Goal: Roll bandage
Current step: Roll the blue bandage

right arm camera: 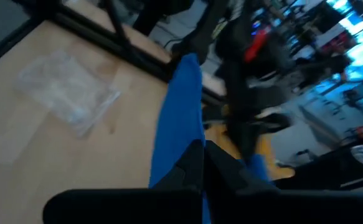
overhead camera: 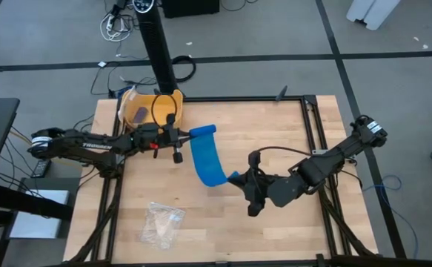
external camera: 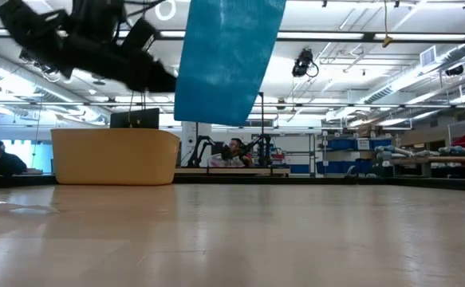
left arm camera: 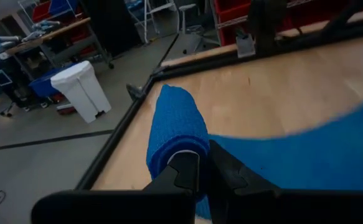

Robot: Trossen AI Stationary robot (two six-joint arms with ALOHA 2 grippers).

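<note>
The bright blue bandage (overhead camera: 207, 157) is a long strip held in the air between my two grippers over the middle of the table. In the low view the bandage (external camera: 228, 60) hangs well clear of the tabletop. My left gripper (overhead camera: 181, 138) reaches in from the table's left and is shut on the strip's far end. My right gripper (overhead camera: 239, 179) comes from the table's right and is shut on its near end. My left gripper pinches the bandage's far end (left arm camera: 182, 148) between its two fingers, coming about level from the table's left. Beyond the fingertips the end bulges as a wound roll (left arm camera: 174, 118). The rest of the strip (left arm camera: 330, 149) runs off toward the other arm, clear of the table. My right gripper pinches the bandage's near end (right arm camera: 187, 144) between its two fingers, coming from the table's right and slanting slightly down. The strip (right arm camera: 180, 99) runs away from the fingers toward the left arm, lifted clear of the table.
A yellow bin (overhead camera: 164, 100) stands at the far left of the table with a small dark purple block (overhead camera: 138, 115) in it. A clear crinkled plastic bag (overhead camera: 164, 224) lies near the front left. Black frame rails (overhead camera: 313, 126) edge the wooden top.
</note>
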